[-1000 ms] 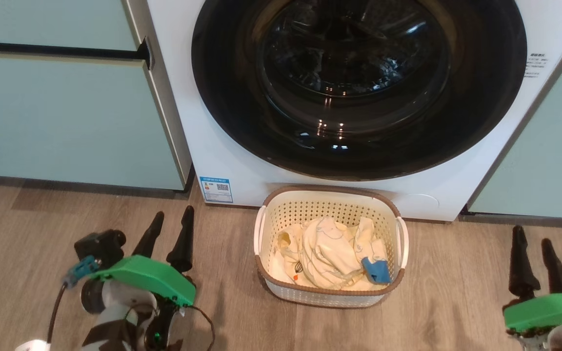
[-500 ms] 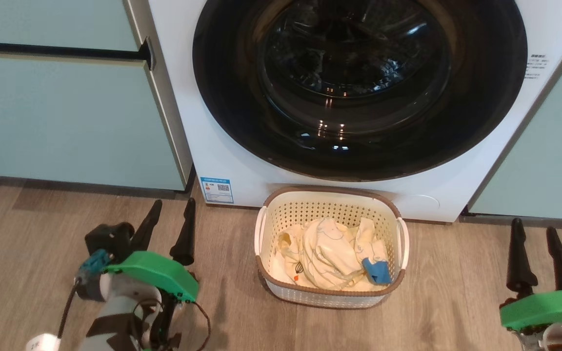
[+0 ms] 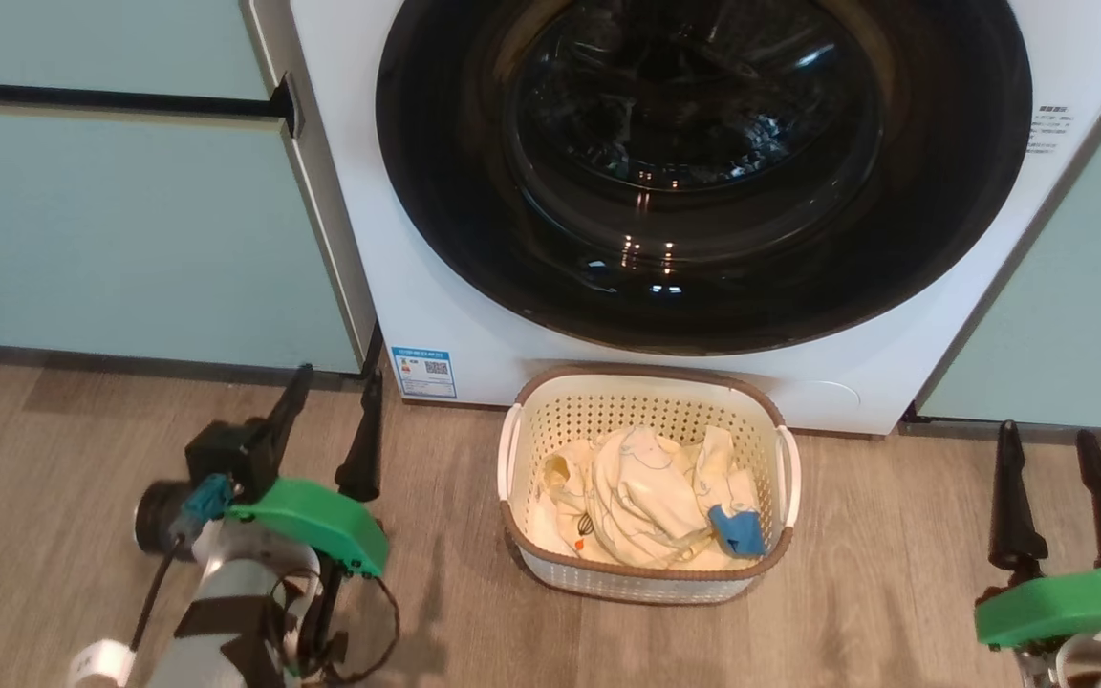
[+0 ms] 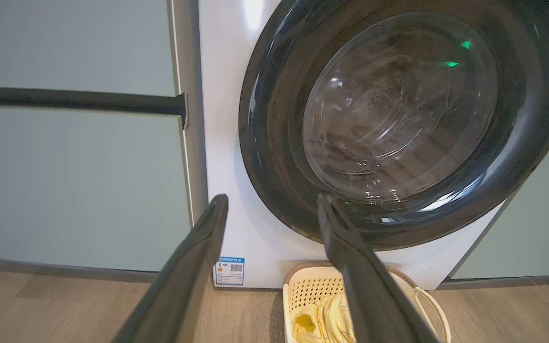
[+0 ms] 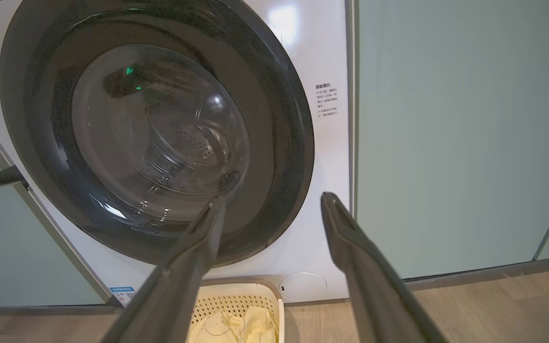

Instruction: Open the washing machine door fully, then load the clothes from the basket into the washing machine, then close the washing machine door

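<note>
The white washing machine (image 3: 436, 287) fills the top of the head view, and its round black-rimmed door (image 3: 703, 172) sits flush against it. On the wooden floor just in front stands the cream perforated basket (image 3: 646, 401) holding the cream-yellow clothes (image 3: 641, 506) with a blue patch. My left gripper (image 3: 335, 382) hovers open left of the basket, its fingers pointing at the machine's lower left corner. To the basket's right, my right gripper (image 3: 1047, 440) is open too. The door (image 4: 398, 114) and basket (image 4: 303, 286) appear beyond the left fingers (image 4: 198, 267); the right wrist view shows the door (image 5: 155, 133) and basket (image 5: 236, 300).
Pale green cabinet doors (image 3: 130, 229) flank the machine on the left, with a dark bar handle (image 3: 111, 98), and on the right (image 3: 1086, 315). A blue energy sticker (image 3: 423, 371) marks the washer's lower left. Bare wooden floor (image 3: 895, 573) lies between the basket and each gripper.
Both arms have risen and reached forward toward the machine; the left gripper's tips are still short of the washer. Basket, clothes and door have not moved.
</note>
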Robot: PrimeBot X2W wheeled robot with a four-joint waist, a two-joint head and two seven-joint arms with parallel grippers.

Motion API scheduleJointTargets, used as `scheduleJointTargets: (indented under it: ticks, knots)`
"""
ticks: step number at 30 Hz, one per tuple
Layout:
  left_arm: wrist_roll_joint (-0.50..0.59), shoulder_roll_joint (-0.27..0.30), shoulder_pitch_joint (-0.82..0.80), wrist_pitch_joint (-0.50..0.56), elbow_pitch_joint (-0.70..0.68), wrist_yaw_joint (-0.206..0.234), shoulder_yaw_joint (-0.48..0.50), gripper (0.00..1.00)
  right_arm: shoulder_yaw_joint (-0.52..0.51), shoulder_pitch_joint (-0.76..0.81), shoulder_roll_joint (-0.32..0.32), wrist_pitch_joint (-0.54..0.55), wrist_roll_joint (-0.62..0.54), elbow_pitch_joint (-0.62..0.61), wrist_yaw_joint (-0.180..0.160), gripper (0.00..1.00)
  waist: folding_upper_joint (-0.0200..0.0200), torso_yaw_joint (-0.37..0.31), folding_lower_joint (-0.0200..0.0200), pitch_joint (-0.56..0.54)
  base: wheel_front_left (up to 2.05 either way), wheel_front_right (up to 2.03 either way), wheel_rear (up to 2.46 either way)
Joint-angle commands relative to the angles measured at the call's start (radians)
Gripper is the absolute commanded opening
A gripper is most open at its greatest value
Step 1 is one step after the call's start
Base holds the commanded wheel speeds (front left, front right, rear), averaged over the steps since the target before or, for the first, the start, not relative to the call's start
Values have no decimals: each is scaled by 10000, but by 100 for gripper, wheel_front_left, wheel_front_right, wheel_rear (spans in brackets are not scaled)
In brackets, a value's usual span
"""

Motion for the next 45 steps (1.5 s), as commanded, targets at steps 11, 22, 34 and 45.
scheduleJointTargets:
  ticks: [11,22,34,45]
  knots:
    - [1016,79,-857,-398,-8,-178,507,100,71,-611,-217,-404,-810,-382,-30,100,0,31,0,-1,0,0,0]
    - [926,13,-913,-398,418,-287,596,100,128,-563,-217,-404,-62,-129,-30,100,0,47,0,-21,0,0,0]
    - [914,-19,-995,-398,917,-326,755,100,246,-555,-217,-404,-147,-41,-30,100,0,72,0,-57,0,0,0]
    - [934,-35,-1065,-398,1154,-281,854,100,354,-579,-217,-404,-156,12,-30,100,0,62,0,-32,-1,4,-3]
